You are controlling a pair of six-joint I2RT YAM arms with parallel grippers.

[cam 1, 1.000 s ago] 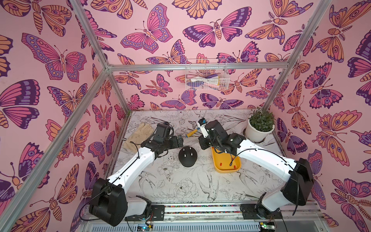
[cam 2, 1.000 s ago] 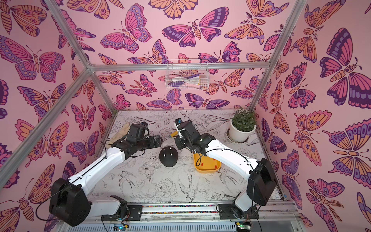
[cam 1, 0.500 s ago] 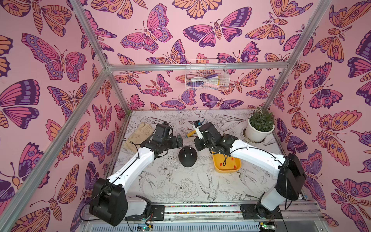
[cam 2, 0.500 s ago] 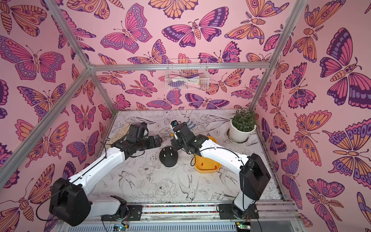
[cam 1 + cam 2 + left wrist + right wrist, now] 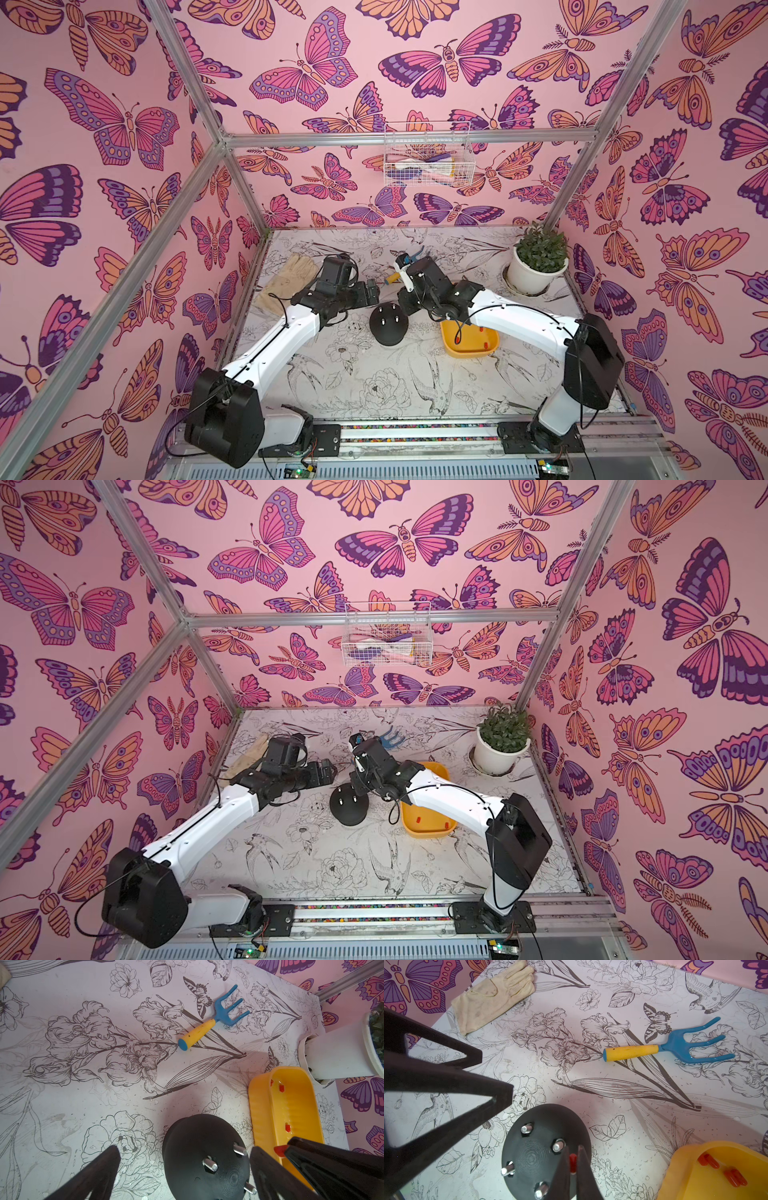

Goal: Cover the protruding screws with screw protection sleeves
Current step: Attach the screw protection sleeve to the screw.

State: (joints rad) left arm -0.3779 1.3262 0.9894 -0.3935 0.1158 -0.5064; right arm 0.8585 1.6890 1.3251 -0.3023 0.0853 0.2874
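Right tool [image 5: 572,1152] gripped a tiny red rubber sleeve [image 5: 572,1162] near bare silvery screws [image 5: 558,1145]; left tool [image 5: 185,1149] gaped. Next move probably needed alignment over one screw.

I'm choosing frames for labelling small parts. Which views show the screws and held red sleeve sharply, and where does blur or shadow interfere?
Right wrist view: screws are crisp, the red sleeve in the right pincer and its fingers soft. Left wrist view: screws sharp, soft shadow beside the black dome. Both top views: screws are specks.
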